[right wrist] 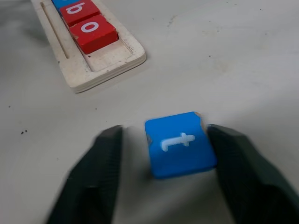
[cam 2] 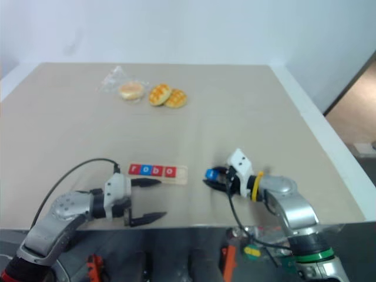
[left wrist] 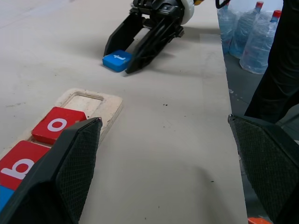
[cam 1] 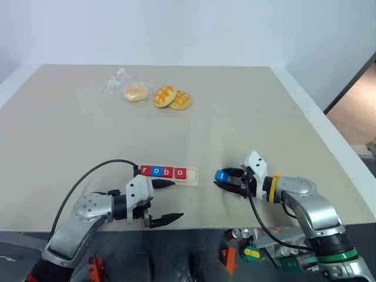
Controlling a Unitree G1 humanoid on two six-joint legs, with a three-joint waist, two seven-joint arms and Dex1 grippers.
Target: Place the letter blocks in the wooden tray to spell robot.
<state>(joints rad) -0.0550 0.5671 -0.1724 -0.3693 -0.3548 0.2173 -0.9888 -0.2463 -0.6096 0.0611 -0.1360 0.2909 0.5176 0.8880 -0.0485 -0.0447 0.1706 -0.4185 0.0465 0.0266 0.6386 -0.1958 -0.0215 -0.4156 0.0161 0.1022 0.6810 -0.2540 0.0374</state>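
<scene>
The wooden tray (cam 1: 191, 174) lies near the table's front edge with four letter blocks in its groove: red r (cam 1: 145, 170), blue o (cam 1: 155, 171), red b (cam 1: 167, 172) and red o (cam 1: 180, 173). Its right end slot (left wrist: 85, 102) is bare. A blue t block (right wrist: 180, 144) lies flat on the table to the right of the tray. My right gripper (cam 1: 218, 179) straddles it. One finger (right wrist: 233, 158) touches its edge and the other (right wrist: 100, 158) stands a little apart. My left gripper (cam 1: 178, 200) is wide open just in front of the tray, holding nothing.
Two golden buns (cam 1: 172, 97) and a wrapped bun (cam 1: 135, 91) sit at the back of the table. The table's front edge (cam 1: 200, 226) runs just below both grippers. Water bottles (left wrist: 254, 37) stand on the floor beyond the table's side.
</scene>
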